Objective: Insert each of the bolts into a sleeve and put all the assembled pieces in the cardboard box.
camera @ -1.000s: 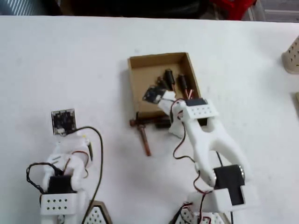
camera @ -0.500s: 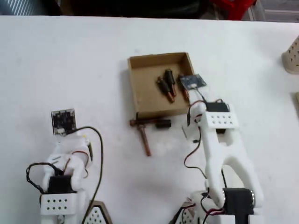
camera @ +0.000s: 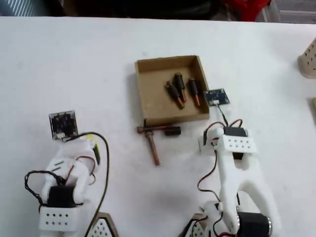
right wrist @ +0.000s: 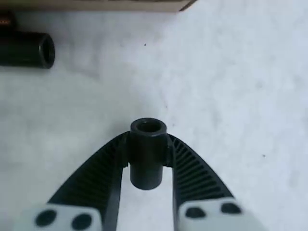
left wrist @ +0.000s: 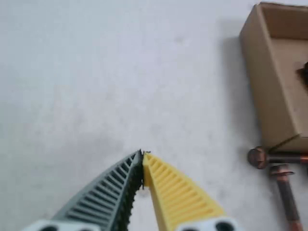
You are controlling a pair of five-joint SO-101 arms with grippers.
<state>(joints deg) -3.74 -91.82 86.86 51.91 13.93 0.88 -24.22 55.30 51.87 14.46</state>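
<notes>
My right gripper (right wrist: 147,139) is shut on a short black sleeve (right wrist: 147,154), held upright just above the white table, off the near right corner of the cardboard box (camera: 148,94). Three assembled pieces (camera: 180,90) lie inside the box. In front of the box a copper bolt (camera: 150,130) lies along its near wall, with a second black sleeve (camera: 172,131) at its tip. Another bolt (camera: 154,149) lies nearer to me. My left gripper (left wrist: 143,155) is shut and holds nothing, low over bare table to the left of the box (left wrist: 274,82) and both bolts (left wrist: 284,187).
A beige perforated object (camera: 309,60) stands at the table's right edge. The far edge of the table runs along the back, with dark clutter behind it. Wide bare tabletop (camera: 74,64) lies left of the box and beyond it.
The right arm has pulled back from over the box's near wall toward me and to the right. The left arm has shifted slightly back.
</notes>
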